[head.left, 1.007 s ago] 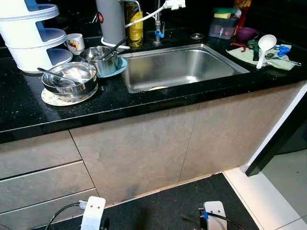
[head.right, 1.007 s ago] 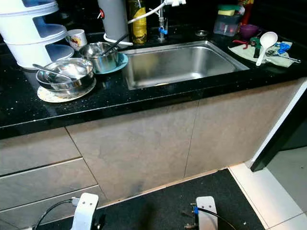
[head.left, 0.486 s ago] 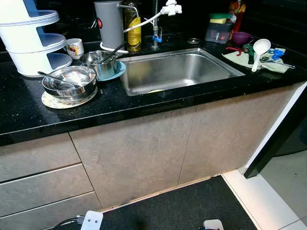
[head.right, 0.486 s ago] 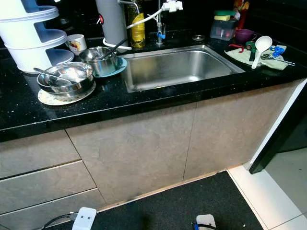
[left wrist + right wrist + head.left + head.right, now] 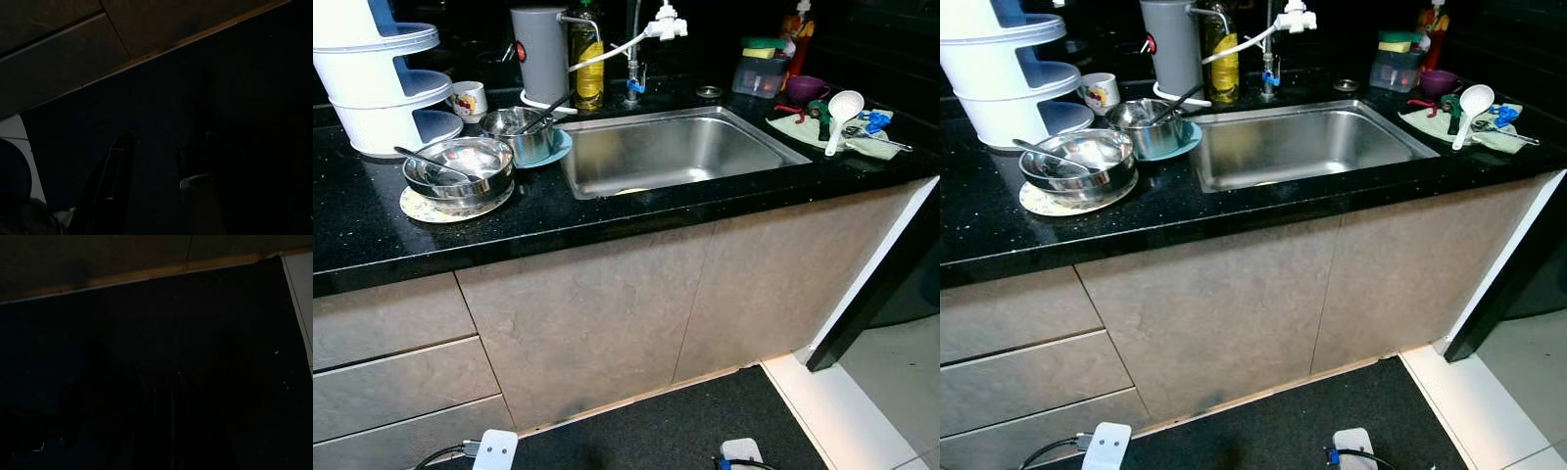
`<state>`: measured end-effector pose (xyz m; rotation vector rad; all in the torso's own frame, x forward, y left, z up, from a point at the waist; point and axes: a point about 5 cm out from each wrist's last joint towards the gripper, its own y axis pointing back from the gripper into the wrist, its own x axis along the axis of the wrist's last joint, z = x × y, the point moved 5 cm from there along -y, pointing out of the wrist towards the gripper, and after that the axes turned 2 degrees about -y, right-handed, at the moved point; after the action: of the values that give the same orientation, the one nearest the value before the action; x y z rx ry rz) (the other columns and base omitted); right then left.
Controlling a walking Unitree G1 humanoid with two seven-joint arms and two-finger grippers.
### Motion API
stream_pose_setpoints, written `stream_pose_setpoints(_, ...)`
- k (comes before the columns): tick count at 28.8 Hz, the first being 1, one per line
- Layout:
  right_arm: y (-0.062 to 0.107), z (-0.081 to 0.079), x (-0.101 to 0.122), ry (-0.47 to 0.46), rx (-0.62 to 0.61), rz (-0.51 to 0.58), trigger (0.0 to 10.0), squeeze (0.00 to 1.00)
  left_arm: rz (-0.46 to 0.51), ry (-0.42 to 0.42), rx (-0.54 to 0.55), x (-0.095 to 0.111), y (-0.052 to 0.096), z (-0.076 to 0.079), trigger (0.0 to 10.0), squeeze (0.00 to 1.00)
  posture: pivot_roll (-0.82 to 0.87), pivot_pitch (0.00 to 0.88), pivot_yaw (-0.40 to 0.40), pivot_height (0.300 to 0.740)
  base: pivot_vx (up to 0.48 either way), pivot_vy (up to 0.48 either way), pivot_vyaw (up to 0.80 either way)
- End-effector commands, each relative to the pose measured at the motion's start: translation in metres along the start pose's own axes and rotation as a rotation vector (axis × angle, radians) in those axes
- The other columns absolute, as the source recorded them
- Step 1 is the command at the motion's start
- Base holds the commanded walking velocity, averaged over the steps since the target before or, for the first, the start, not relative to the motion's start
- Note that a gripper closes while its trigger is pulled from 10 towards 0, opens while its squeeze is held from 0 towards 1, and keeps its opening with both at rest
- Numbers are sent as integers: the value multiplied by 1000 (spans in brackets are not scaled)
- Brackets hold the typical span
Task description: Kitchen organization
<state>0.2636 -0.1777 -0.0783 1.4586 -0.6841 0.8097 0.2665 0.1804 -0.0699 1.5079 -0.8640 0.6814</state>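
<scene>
Bowls (image 5: 458,168) sit stacked on the counter (image 5: 607,211) left of the sink (image 5: 675,149); both arms hang low, pincer states impossible to tell; robot should close in squarely before reaching.

Black speckled countertop (image 5: 607,211) over beige cabinet doors (image 5: 597,313); dark mat (image 5: 666,431) beside white floor tiles (image 5: 876,392).
</scene>
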Motion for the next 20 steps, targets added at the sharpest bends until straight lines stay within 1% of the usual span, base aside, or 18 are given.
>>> stream_pose_setpoints(1,3,1,-11,-20,-4,-36,10000,0,-31,-12,4,-11,3,-2,10000,0,-23,155,1,740,0,0,0)
stream_pose_setpoints(7,4,1,-13,-47,-6,-33,10000,0,-17,-8,-4,-6,1,-2,10000,0,-24,154,13,740,0,0,0)
stream_pose_setpoints(10,6,1,-15,-85,-11,-35,10000,0,-14,15,-20,-3,-1,1,10000,0,-24,152,18,740,0,0,0)
stream_pose_setpoints(13,6,2,-17,-104,-13,-41,10000,0,-13,14,-25,-1,-1,2,10000,0,-25,147,24,740,0,0,0)
stream_pose_setpoints(14,6,3,-17,-101,-19,-41,10000,0,6,-23,-22,3,-2,3,10000,0,-25,147,24,740,0,0,0)
stream_pose_setpoints(17,6,3,-17,-94,-22,-41,10000,0,14,-34,-23,4,-3,3,10000,0,-26,138,30,740,0,0,0)
stream_pose_setpoints(18,5,7,-14,-81,-53,-29,10000,0,38,-8,-23,10,-4,4,10000,0,-26,138,30,740,0,0,0)
stream_pose_setpoints(19,5,10,-13,-92,-71,-24,10000,0,40,19,-26,11,-5,4,10000,0,-26,138,30,740,0,0,0)
stream_pose_setpoints(20,5,10,-13,-92,-71,-24,10000,0,40,19,-26,11,-5,4,10000,0,-26,138,30,740,0,0,0)
